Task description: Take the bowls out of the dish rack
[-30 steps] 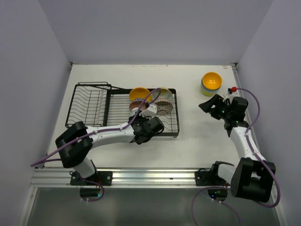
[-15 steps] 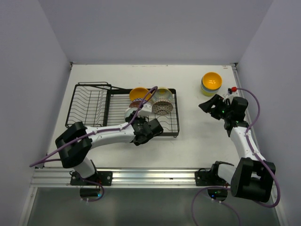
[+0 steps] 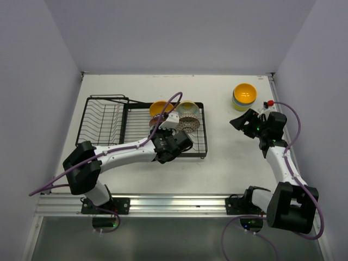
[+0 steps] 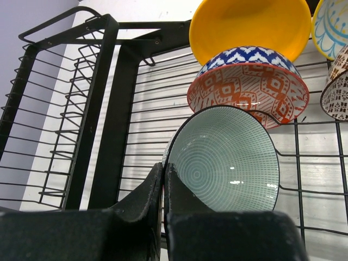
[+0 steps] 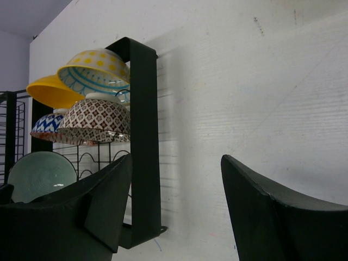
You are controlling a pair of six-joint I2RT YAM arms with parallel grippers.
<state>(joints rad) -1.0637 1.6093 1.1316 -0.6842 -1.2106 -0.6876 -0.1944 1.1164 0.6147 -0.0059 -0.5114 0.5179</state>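
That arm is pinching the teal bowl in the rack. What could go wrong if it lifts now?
The left tool grips the teal bowl only by a thin edge of its rim, so the bowl could swing or slip out. The red bowl seems to lean on it, with the yellow bowl behind; pulling the teal one away might topple them on the rack.

White table [image 3: 228, 163], pale lilac walls [image 3: 179, 32]
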